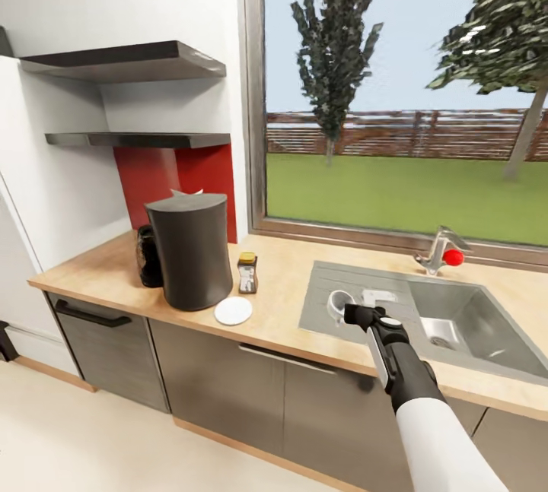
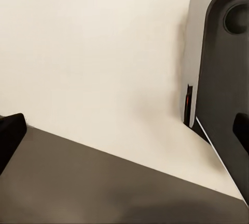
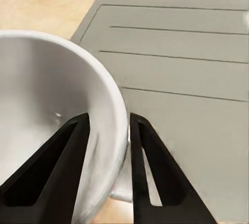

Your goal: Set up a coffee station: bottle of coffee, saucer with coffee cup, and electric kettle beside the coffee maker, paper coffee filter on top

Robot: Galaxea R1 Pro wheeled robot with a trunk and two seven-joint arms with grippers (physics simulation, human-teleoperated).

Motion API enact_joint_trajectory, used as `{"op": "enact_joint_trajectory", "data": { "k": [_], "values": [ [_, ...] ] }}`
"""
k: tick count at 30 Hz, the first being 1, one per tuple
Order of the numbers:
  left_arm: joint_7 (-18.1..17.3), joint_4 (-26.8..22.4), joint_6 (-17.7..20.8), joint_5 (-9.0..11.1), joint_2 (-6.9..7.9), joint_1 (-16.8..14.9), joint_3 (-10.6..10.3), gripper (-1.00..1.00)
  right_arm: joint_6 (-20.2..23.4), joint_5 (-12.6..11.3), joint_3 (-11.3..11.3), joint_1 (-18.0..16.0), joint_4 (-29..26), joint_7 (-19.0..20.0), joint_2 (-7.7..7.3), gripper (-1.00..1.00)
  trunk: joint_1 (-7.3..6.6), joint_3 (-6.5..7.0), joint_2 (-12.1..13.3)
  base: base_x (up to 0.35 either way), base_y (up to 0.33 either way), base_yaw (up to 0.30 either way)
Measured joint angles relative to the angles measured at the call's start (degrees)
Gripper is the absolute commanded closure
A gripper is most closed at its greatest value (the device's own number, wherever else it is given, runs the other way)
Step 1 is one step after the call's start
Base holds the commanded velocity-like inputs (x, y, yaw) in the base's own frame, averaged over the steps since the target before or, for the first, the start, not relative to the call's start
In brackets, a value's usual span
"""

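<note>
Light-wood countertop (image 1: 289, 279), steel sink (image 1: 487, 325).

Steel tap (image 1: 437, 249) with red knob (image 1: 454, 257), window (image 1: 403, 89), trees, fence

No text, brand, number or sign can be read. The bottle of coffee (image 1: 246, 273), standing on the kitchen countertop (image 1: 281, 290) just beside the coffee maker (image 1: 190, 250), bears a pale label, but its print is too small and blurred to make out.
</note>
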Motion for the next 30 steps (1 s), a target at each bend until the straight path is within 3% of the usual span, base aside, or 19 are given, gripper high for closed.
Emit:
{"op": "enact_joint_trajectory", "data": {
  "k": [16,22,30],
  "values": [
    [0.1,0.2,0.1,-0.1,0.3,0.1,-0.1,-1.0,0.5,0.4,0.2,0.0,0.4,-0.3,0.07,1.0,0.01,0.0,0.0,0.146,0.301,0.0],
    [0.1,0.2,0.1,-0.1,0.38,0.7,-0.1,-1.0,4.9,0.4,3.7,0.0,0.6,-0.7,0.09,1.0,0.02,0.0,0.0,0.049,0.307,0.0],
    [0.0,0.1,0.1,-0.1,0.29,0.7,-0.1,-1.0,6.2,0.4,4.1,0.0,0.6,-0.8,0.02,1.0,0.02,0.0,0.0,0.001,0.123,0.0]
  ]
}}
